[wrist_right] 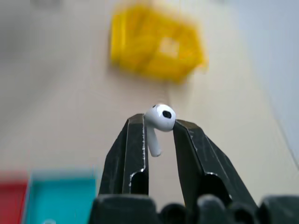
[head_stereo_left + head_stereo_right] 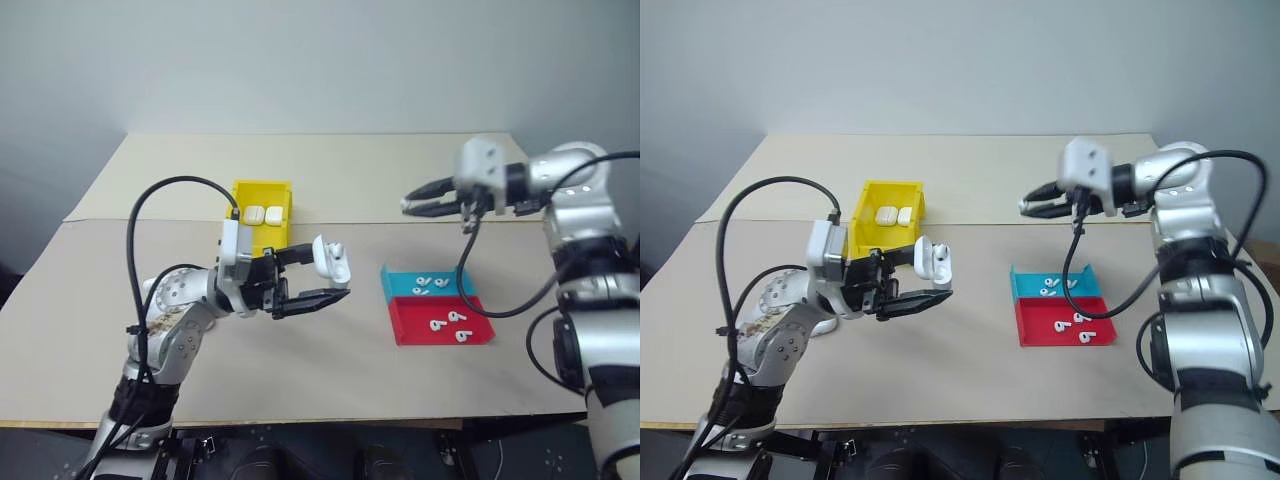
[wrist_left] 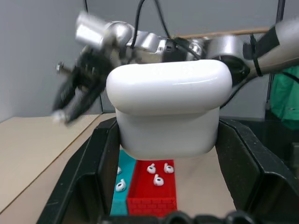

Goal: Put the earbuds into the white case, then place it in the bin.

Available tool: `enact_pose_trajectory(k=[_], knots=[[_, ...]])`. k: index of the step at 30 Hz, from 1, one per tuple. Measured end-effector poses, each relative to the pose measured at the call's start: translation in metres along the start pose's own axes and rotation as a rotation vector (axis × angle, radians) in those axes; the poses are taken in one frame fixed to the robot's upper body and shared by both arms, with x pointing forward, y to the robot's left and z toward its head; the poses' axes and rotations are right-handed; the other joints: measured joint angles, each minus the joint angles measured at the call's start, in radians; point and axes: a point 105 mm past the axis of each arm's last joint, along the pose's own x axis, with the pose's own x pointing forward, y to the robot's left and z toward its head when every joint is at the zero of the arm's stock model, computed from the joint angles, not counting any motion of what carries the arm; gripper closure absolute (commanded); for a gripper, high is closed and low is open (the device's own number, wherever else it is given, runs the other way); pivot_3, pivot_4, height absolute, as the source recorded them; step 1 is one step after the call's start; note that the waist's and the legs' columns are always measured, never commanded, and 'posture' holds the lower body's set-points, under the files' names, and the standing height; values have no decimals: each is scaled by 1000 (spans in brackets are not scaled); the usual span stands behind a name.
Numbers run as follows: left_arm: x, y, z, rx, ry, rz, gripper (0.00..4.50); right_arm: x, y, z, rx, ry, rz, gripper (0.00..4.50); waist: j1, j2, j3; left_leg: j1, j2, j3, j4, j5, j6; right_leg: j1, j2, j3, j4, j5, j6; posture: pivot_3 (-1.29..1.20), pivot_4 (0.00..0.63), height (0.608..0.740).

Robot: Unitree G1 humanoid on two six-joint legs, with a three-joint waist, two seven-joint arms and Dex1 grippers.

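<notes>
**Earbud gripped, case held open: transfer pending**

Head views: The left pincer [image 2: 312, 275] holds the case [image 2: 332, 259] above the worktop [image 2: 330, 370], lid open, a white earbud apparently already seated in it. The bin [image 2: 263, 215] lies just behind the case, with two closed cases inside. The right pincer [image 2: 425, 197] hangs level, raised, to the right of the case, fingertips aimed toward it. The teal tray [image 2: 396, 285] and red tray [image 2: 410, 325], with loose earbuds in each, lie to the right of the case, below the right pincer.

Left wrist view: The case sits clamped between the two fingers, filling the gap between them. The right pincer shows beyond it, tips pointing down and to the left.

Right wrist view: The right pincer stands narrow, pinching one earbud [image 1: 159, 122] by its head between the tips, stem running down between the fingers.

Judgement: The case lies leftward from the right pincer; the stem must be turned downward to enter the open socket.
</notes>
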Motion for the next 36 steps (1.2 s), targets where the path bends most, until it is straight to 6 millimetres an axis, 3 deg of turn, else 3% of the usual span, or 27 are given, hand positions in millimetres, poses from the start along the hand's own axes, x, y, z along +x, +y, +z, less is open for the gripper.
enact_pose_trajectory(k=[3,6,10,17,24,30,36], knots=[[8,7,0,6,-9,-11,1716,-4,29,35,246,-252,-50,3881,6,0,0,1,0,-1,0,-3,6,0,0,0,1,0,-1,0,150,740],[17,16,1,5,-16,-10,1716,-4,64,62,382,-380,-46,3881,14,0,0,2,0,-2,0,-5,8,2,0,-1,0,0,0,0,150,740],[26,20,-3,-10,-18,-27,1716,8,101,61,492,-385,-77,3881,14,0,0,1,-1,-2,0,-6,10,2,0,0,-1,0,0,0,150,740],[32,18,-5,-21,-21,-75,1716,18,107,57,525,-342,-175,3881,13,0,0,0,-1,-2,0,-6,10,1,1,0,-1,0,0,0,150,740],[32,18,-4,-17,-20,-96,1716,22,119,39,527,-247,-170,3881,14,0,0,-1,-1,-3,0,-6,10,1,1,-1,-2,0,0,0,150,740],[32,18,-4,-13,-18,-95,1716,24,121,39,493,-246,-150,3881,13,0,0,-1,-1,-3,0,-6,10,1,1,-1,-2,0,0,0,150,740],[32,19,-5,-7,-5,-85,1716,25,124,37,438,-212,-121,1827,14,0,0,-2,-1,-3,0,-6,10,1,1,-1,-2,0,0,0,150,740]])
